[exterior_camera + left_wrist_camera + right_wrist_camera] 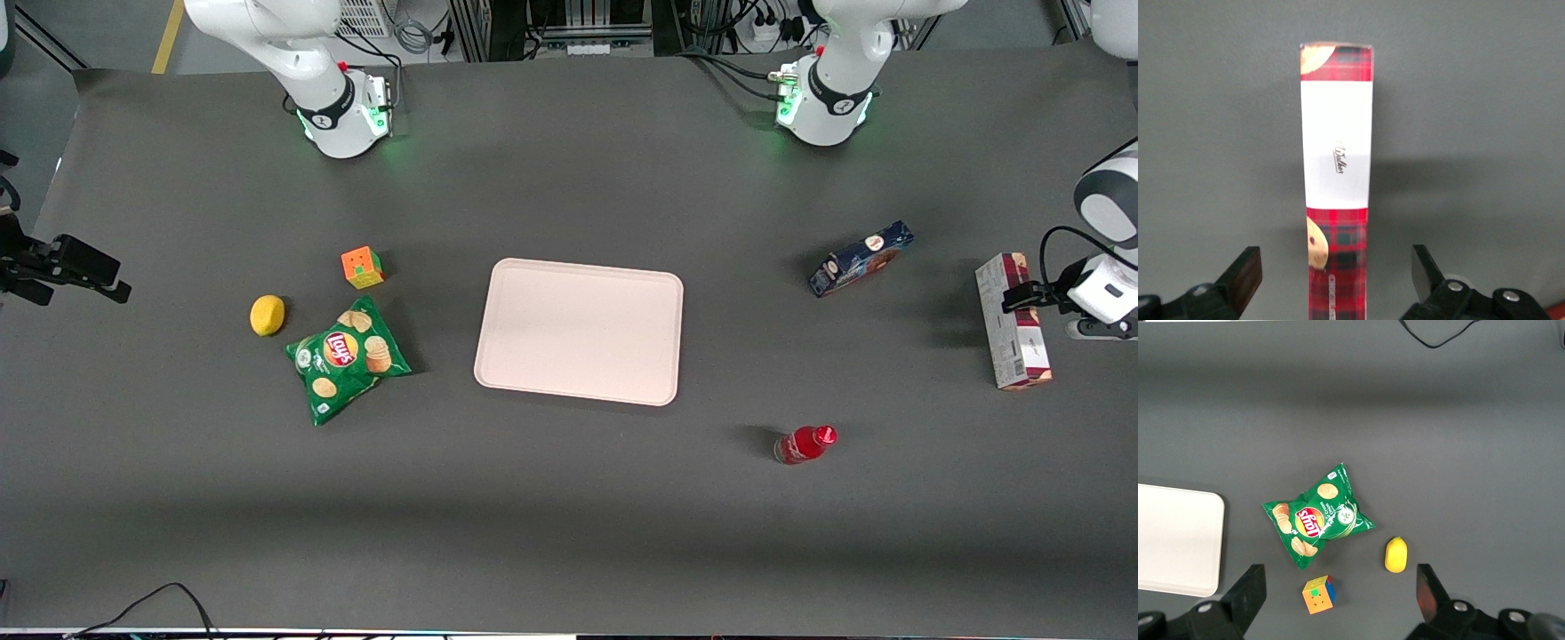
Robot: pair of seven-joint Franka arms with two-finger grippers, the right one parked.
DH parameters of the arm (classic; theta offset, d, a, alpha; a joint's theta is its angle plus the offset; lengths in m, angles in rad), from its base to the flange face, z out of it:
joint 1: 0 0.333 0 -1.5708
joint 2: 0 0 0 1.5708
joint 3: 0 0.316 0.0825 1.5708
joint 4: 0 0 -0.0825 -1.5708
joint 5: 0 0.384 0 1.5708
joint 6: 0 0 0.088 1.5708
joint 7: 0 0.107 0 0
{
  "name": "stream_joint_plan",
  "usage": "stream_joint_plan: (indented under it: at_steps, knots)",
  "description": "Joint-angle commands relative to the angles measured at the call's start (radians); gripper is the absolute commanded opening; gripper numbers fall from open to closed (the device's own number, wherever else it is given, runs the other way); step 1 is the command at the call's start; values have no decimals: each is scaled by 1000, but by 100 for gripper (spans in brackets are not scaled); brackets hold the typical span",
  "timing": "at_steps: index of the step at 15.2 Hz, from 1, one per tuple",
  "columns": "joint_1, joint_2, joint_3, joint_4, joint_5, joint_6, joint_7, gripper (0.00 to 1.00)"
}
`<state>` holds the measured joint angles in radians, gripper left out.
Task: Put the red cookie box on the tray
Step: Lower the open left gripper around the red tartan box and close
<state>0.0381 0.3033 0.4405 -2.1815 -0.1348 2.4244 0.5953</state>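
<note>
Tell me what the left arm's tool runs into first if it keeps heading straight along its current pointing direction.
Probably the red cookie box. The tool is open, one finger on each side of the box's narrow plaid face, so the box lies directly in line. How close it is remains unclear.

You get even, fairly bright overhead light on the dark grey worktop (569, 498), with soft shadows. The pale pink rectangular tray (580, 331) shows no glare. At the wrist, the long plaid red cookie box (1336, 173) blurs near the tool (1336, 283), fingers spread wide.
</note>
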Motion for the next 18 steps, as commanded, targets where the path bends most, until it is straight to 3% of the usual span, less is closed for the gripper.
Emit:
stream_joint_plan:
  at_steps: [1, 5, 11, 15, 18]
  knots:
    - [6, 59, 1, 3, -48, 65, 51, 100]
    - [2, 108, 1, 3, -72, 119, 49, 89]
    - [-15, 99, -6, 11, -72, 98, -8, 29]
    - [-18, 79, -8, 48, -71, -13, -14, 12]
    - [-24, 31, -9, 130, -51, -186, 0, 10]
